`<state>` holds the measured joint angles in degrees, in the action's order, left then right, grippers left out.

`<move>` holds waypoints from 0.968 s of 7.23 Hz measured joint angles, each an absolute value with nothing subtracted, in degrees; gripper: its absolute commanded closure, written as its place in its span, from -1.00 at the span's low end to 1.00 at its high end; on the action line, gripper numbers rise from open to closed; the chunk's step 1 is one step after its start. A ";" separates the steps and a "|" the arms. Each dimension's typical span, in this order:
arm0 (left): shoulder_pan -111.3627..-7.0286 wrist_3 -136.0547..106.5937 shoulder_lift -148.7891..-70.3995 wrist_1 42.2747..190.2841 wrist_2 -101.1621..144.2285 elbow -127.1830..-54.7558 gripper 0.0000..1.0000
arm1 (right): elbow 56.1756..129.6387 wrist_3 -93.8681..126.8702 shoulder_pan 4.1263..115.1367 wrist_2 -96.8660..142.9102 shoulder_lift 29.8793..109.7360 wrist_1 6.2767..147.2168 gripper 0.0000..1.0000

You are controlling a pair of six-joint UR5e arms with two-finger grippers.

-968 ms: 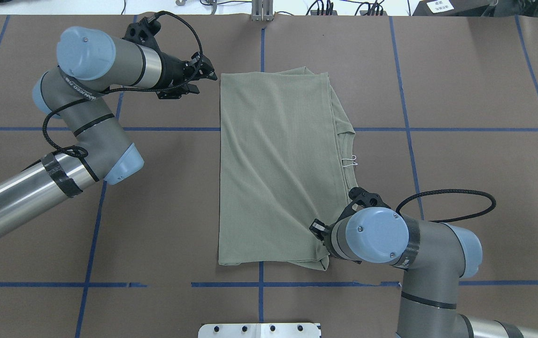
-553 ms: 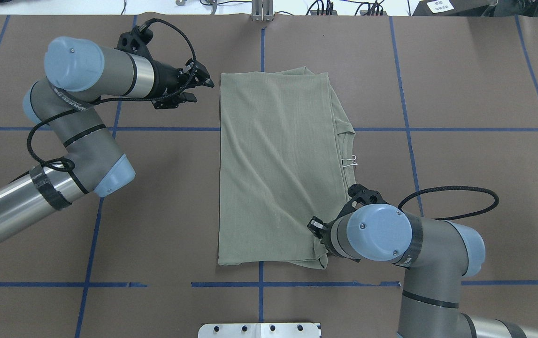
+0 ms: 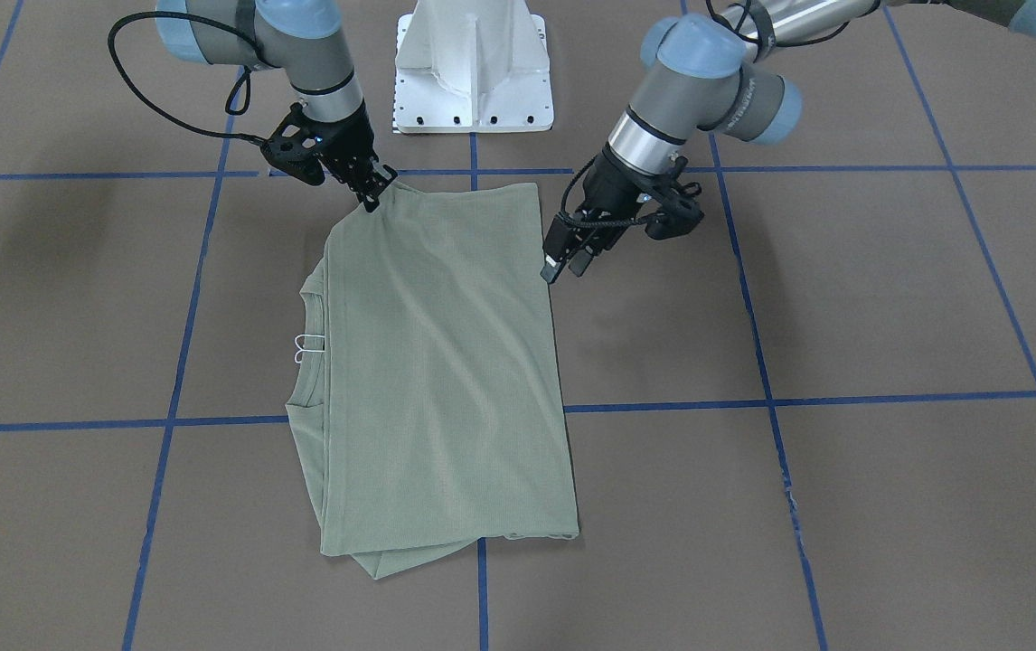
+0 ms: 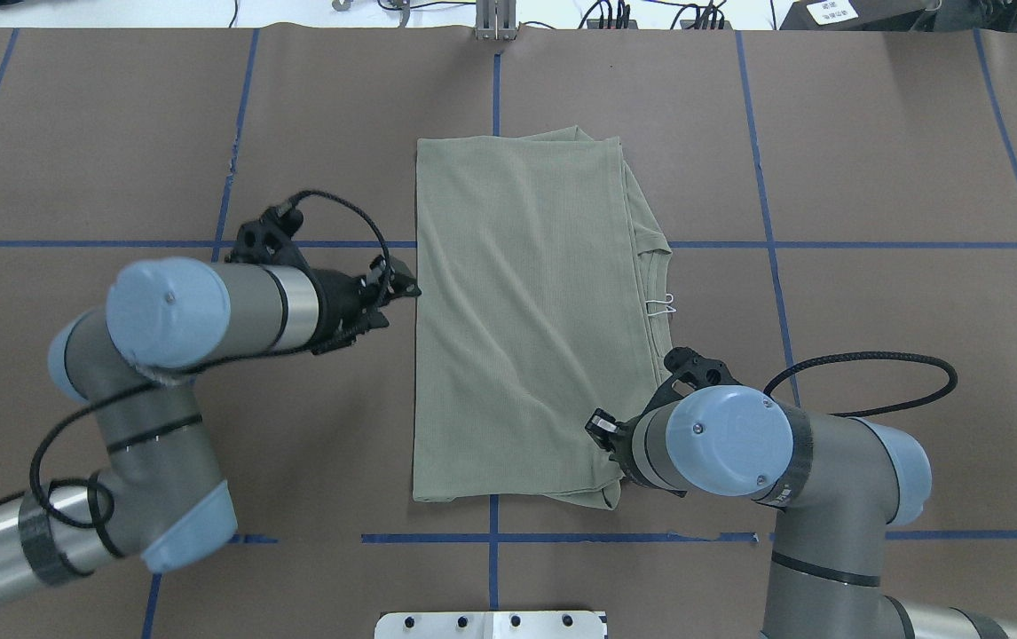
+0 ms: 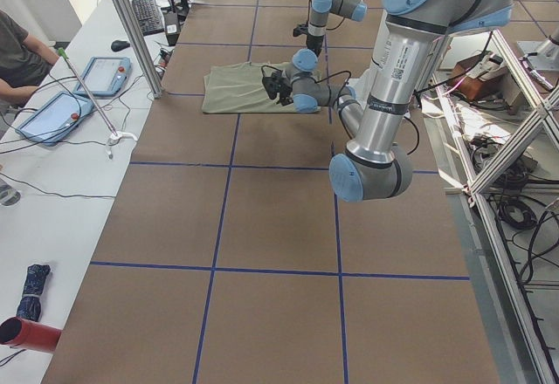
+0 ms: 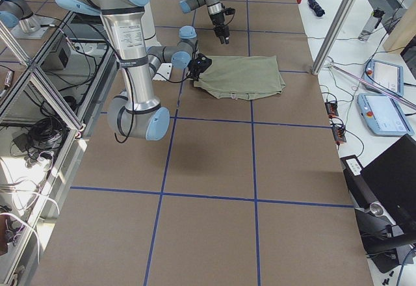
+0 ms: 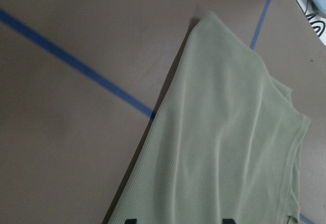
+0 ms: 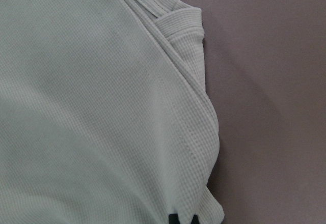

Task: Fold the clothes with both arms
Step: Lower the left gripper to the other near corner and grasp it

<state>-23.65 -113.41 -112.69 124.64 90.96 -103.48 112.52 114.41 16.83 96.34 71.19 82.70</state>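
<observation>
The sage-green shirt (image 4: 526, 319) lies folded into a long rectangle mid-table, its round neck and white hang tag (image 4: 664, 306) on its right edge. My left gripper (image 4: 406, 286) sits at the middle of the shirt's left edge, low over the table. Its fingertips (image 7: 131, 220) stand wide apart in the left wrist view, so it is open and holds nothing. My right gripper (image 3: 373, 194) is at the shirt's (image 3: 437, 362) near right corner, shut on the cloth there, which rises to it. From overhead that gripper shows beside the right wrist.
The white pedestal base (image 3: 473, 63) stands at the robot's edge of the table. Blue tape lines (image 4: 766, 244) grid the brown tabletop. A side bench with tablets (image 5: 52, 113), a seated person (image 5: 17, 48) and an aluminium post (image 5: 131, 30) lie beyond the far edge.
My left arm has swung from the shirt's far left corner toward the robot, to the middle of its left edge. The right gripper has stayed at its corner.
</observation>
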 measured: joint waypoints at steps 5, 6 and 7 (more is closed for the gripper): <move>-12.32 -120.04 -109.86 120.96 84.96 -105.35 -0.21 | 112.41 114.35 16.79 96.35 71.04 82.70 1.00; -11.38 -120.17 -109.88 120.94 84.92 -105.21 -0.14 | 112.41 114.35 16.79 96.34 71.04 82.71 1.00; -10.65 -120.21 -109.94 120.94 84.93 -105.10 0.00 | 112.43 114.35 16.79 96.35 71.05 82.71 1.00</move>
